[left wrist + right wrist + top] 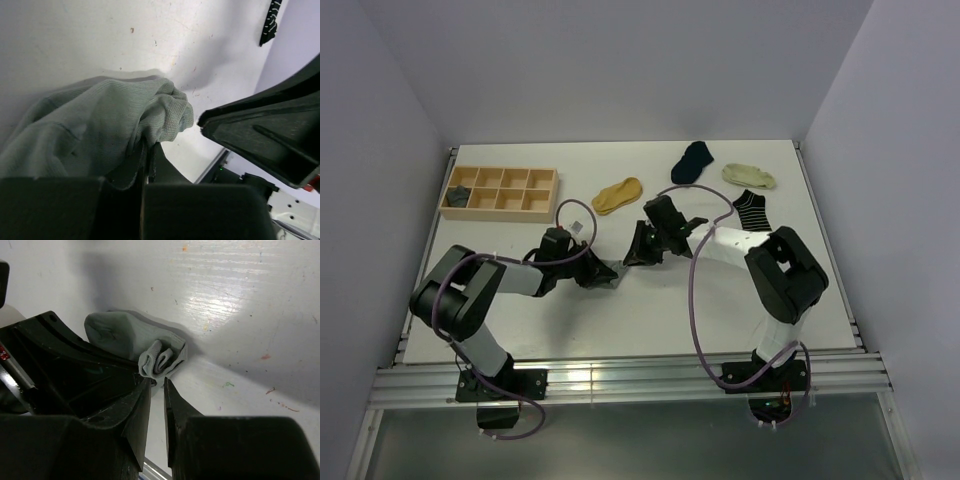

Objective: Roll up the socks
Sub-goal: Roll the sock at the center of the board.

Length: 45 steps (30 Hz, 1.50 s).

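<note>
The jaws of the left gripper (145, 155) were clamped on an edge of the light grey sock (100, 125), seemingly pinning it to the worktop (620, 320), while those of the right gripper (156, 390) stood slightly parted and empty beside its curled end, ready to roll.

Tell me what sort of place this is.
Probably a robot lab test cell, not a home: a white table boxed in by plain walls, two arms bolted to a metal rail, and a wooden sorting tray beside loose socks.
</note>
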Each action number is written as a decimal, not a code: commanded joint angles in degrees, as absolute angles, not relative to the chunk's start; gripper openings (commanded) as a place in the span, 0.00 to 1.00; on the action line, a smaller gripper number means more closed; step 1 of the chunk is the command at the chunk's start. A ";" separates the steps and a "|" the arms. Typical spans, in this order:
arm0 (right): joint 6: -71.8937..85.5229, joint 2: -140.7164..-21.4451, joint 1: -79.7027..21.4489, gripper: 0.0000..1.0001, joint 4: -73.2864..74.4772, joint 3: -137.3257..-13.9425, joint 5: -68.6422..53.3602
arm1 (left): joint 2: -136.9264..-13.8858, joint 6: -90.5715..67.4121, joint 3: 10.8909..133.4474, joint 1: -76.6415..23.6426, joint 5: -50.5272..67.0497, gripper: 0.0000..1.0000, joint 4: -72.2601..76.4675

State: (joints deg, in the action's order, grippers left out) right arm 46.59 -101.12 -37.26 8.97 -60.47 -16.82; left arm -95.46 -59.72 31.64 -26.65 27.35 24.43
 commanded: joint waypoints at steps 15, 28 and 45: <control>47.72 -106.87 -39.29 0.22 3.70 -64.95 -19.95 | -99.23 -65.30 29.18 -23.38 34.63 0.00 33.84; 45.44 -112.23 -40.78 0.20 8.43 -68.28 -17.76 | -100.81 -63.81 30.14 -23.11 34.28 0.00 30.51; 43.42 -116.72 -40.87 0.04 20.83 -72.33 -10.63 | -85.09 -50.02 36.47 -27.50 11.80 0.48 4.58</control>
State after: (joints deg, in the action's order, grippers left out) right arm 45.47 -113.89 -40.27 14.83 -72.42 -15.88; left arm -89.45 -56.01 33.50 -25.23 22.20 13.58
